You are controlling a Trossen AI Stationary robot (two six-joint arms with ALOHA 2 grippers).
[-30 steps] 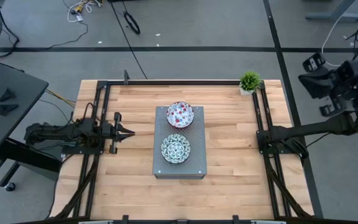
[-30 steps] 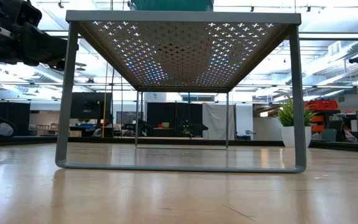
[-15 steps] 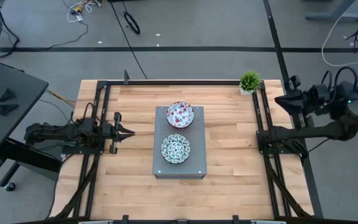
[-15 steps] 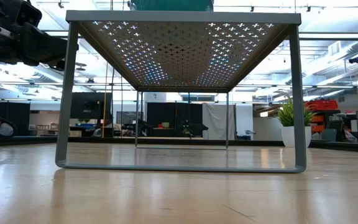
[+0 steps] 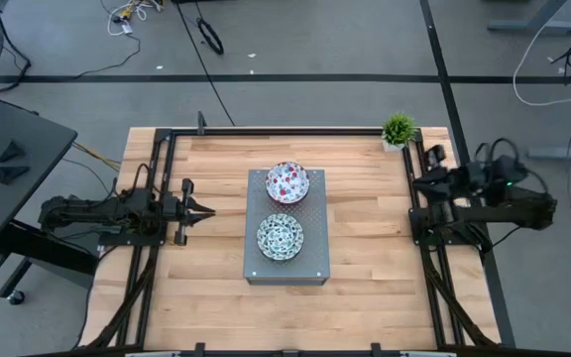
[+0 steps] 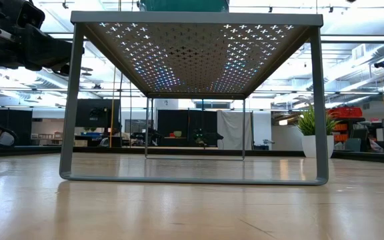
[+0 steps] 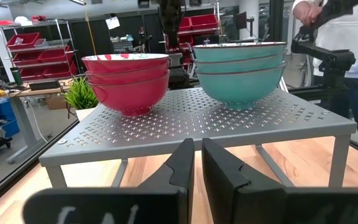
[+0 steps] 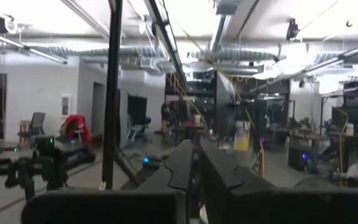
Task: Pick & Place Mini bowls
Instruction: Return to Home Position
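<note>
**Two stacks of mini bowls on a grey shelf; both grippers closed and empty**

Item 1. Left gripper [image 5: 209,209]: its fingers [image 7: 182,171] are pressed almost together, with only a thin slit between the tips and nothing held. It lies low over the left part of the table [image 5: 375,248], aimed at the shelf's long side and stopping short of it. The left arm stretches back across the table's left rail.

Item 2. Right gripper [image 8: 196,149]: the fingers are drawn close together and hold nothing. Its wrist camera looks out into the room, not at the shelf. In the high view the right arm is folded over the table's right rail, well apart from the shelf.

Item 3. Red mini bowls [image 5: 287,182]: three are nested in one upright stack. They are red outside and white with red speckle inside, and stand on the far end of the shelf top.

Item 4. Blue-green mini bowls [image 5: 280,236]: three are nested upright, teal outside. They stand on the same shelf top nearer its middle, beside the red stack and not touching it.

Item 5. Grey shelf [image 5: 310,263]: a perforated metal top on frame legs, at the table's centre. The space beneath it shows open in the low view.

Item 6. Potted plant [image 5: 399,129]: small and green, at the table's far right corner.

Item 7. Person [image 7: 347,31]: in a white top, standing beyond the table.
</note>
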